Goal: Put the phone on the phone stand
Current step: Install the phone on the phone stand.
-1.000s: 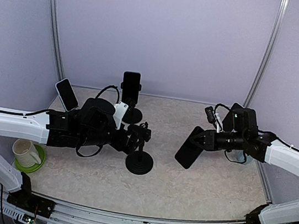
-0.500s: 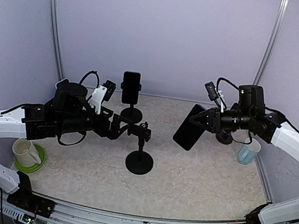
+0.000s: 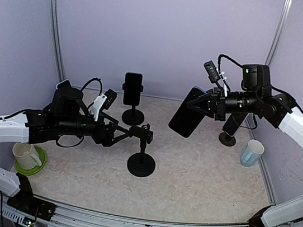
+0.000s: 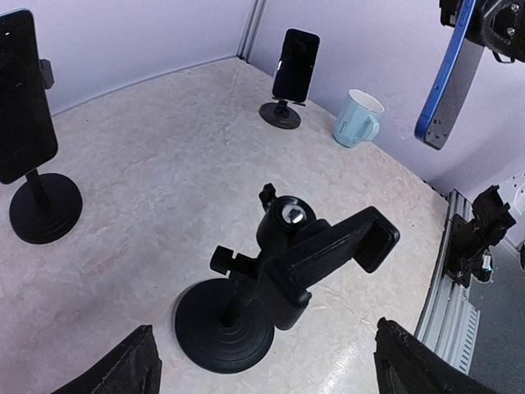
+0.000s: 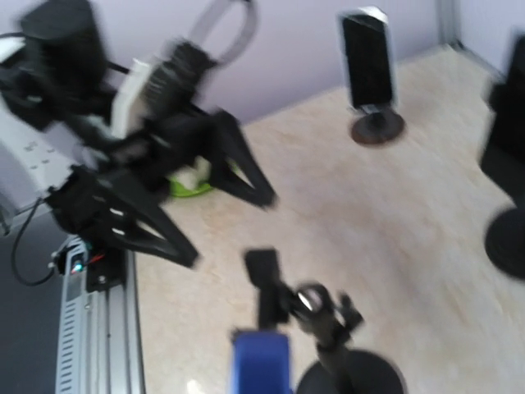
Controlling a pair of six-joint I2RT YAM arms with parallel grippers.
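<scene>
Pale counter (image 3: 204, 183) carries 1 empty phone stand (image 3: 142, 156). Right gripper (image 3: 212, 104) clamps the phone (image 3: 185, 114) aloft, well apart; left gripper (image 3: 126, 135) stands open beside its cradle (image 4: 328, 250). Recommended: square phone to cradle before lowering.

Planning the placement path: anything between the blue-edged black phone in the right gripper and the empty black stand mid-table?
Nothing visible. The blue-edged black phone in the right gripper has open air down to the empty black round-base stand. The open left gripper hovers at the stand's far side, not between.
</scene>
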